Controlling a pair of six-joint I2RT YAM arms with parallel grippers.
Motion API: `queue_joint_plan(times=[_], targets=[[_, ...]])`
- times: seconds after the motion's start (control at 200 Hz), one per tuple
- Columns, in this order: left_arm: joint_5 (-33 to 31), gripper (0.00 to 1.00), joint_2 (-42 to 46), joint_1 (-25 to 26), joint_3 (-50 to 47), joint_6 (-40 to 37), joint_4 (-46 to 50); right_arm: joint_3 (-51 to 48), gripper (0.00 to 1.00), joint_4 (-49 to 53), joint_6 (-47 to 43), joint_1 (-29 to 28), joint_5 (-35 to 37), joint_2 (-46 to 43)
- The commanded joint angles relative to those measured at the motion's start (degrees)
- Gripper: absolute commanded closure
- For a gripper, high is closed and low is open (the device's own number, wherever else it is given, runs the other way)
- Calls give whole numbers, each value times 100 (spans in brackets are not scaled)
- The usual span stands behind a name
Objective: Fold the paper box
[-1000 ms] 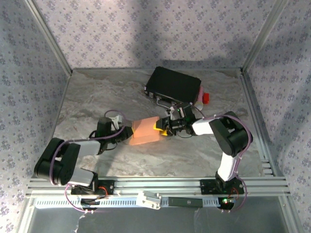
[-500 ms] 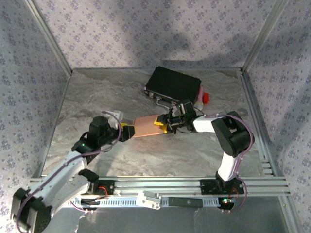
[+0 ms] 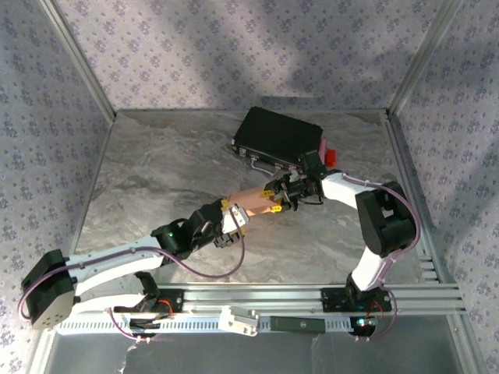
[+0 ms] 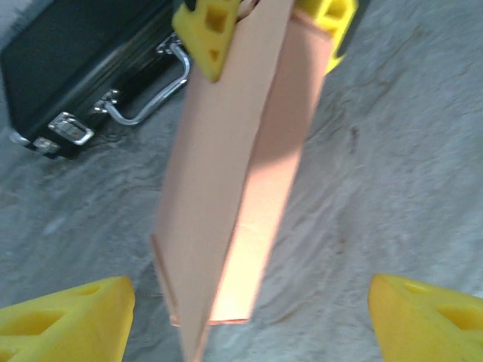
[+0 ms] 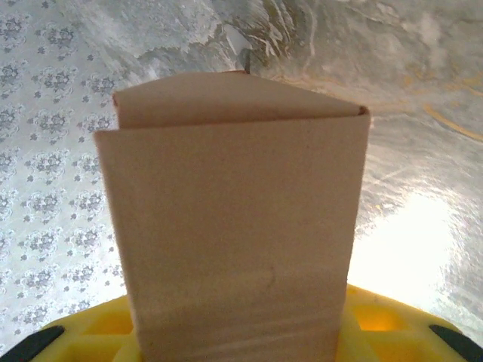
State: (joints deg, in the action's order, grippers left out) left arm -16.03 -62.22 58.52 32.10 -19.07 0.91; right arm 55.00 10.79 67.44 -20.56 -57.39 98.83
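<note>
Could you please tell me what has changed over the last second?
The left arm unfolded and stretched out low over the table, carrying the left gripper rightwards; it now stands open astride the near end of the paper box. The right gripper, shut on the box's other end, drew back to the right, taking the box with it. The case stayed put.

Both arms share one build: white tubular links joined by chunky black cylindrical joint housings, seen on the left arm at the lower left of the top view and the right arm at the lower right. Thin mauve cables loop loosely beside them. A small green light glows on a black left joint. The left hand and right hand carry bright yellow fingers — matte, wedge-shaped, with square moulded recesses.
</note>
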Motion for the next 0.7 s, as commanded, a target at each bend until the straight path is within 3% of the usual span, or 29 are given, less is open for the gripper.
queue_joint_plan(times=[0.0,0.205,0.41,0.695], targets=[[-480,19,-350,9,53,-829,-499,-4,63,681,-197,73,-144,-159],[-301,19,-1107,8,187,-935,-684,-71,64,648,-166,121,-228,-141],[-526,21,-1459,-7,338,-952,-905,-178,64,580,-94,121,-233,-231],[-331,48,-1852,-69,584,-811,-795,-271,64,484,-5,145,-283,-270]])
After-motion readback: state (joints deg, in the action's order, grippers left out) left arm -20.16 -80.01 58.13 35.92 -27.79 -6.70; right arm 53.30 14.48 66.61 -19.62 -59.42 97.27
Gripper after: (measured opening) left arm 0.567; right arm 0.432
